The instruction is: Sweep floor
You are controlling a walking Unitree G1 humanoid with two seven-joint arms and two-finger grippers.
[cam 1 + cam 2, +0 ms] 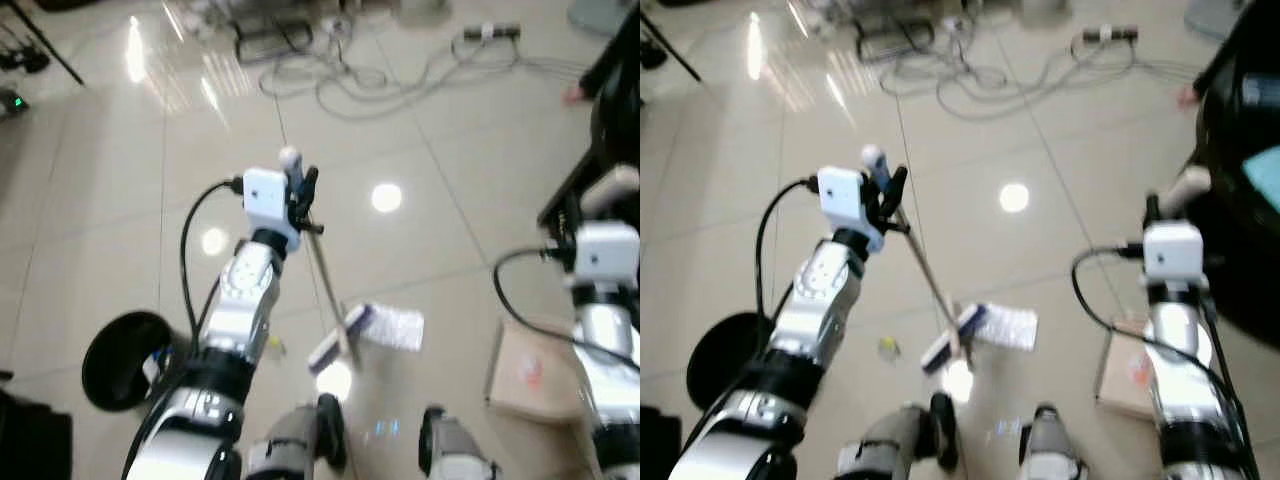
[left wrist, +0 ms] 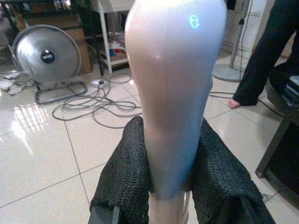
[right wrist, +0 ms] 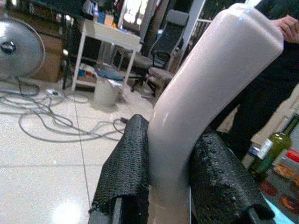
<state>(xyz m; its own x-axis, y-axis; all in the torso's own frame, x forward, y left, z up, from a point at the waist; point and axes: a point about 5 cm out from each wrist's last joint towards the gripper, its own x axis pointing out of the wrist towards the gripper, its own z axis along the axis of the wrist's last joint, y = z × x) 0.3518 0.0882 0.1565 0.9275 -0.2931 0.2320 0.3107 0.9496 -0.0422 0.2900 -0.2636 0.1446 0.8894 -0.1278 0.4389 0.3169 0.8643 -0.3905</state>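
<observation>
My left gripper (image 1: 303, 190) is raised over the tiled floor and shut on the white top of a broom handle (image 2: 173, 88). Its black fingers (image 2: 126, 172) press the handle from both sides. The thin pole slants down to the broom head (image 1: 333, 342), which rests on the floor beside a white crumpled sheet (image 1: 395, 327). A small yellow scrap (image 1: 888, 347) lies left of the head. My right gripper (image 1: 1165, 205) is shut on a curved white handle (image 3: 210, 93). Below it a flat brown pan or board (image 1: 1128, 372) lies on the floor.
A black round object (image 1: 122, 357) stands at my left side. Tangled cables (image 1: 340, 75) and a fan base lie ahead. A person's foot (image 1: 575, 95) and dark furniture (image 1: 1245, 150) are at the right. A green bottle (image 3: 271, 149) stands nearby.
</observation>
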